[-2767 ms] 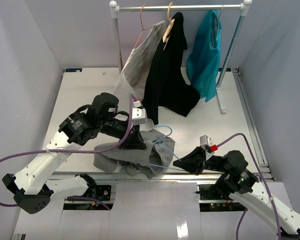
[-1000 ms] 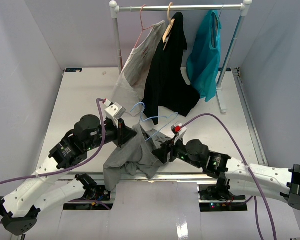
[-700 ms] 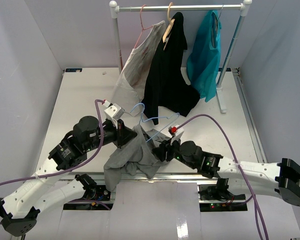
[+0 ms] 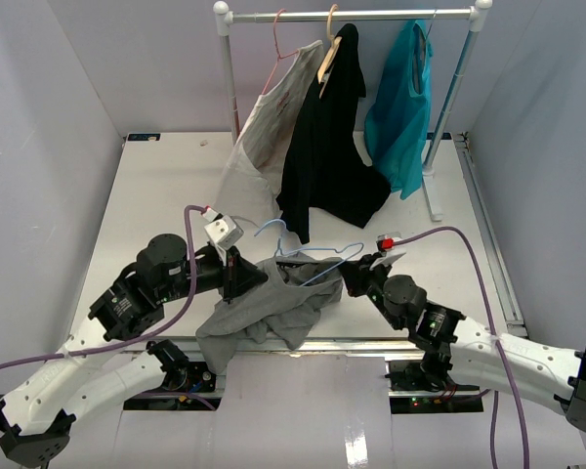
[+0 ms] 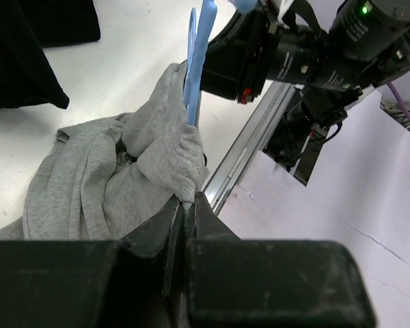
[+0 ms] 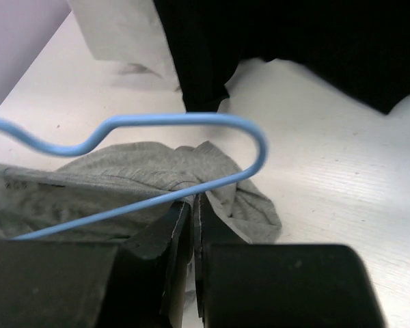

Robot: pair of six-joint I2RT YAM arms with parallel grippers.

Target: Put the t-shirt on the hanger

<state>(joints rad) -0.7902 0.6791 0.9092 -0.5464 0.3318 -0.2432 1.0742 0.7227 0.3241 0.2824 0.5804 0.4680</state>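
1. Rightward since a second ago, the right jaws have drawn the hanger [image 6: 184, 118] flatter; they are pinched tight on its lower wire.
2. The left jaws are clamped on t-shirt [image 4: 273, 309] fabric beside the wire.
3. The shirt lies bunched at the desk's [image 4: 166, 186] near edge.

Table [image 4: 156, 195]: white, flat top.
Carries:
- grey t-shirt [image 4: 264, 308], bunched at the near edge, part hanging over it
- lower ends of black garment [image 4: 337, 195] and white shirt [image 4: 249, 171], draped onto the surface
- clothes rack [image 4: 435, 200], standing at the far side
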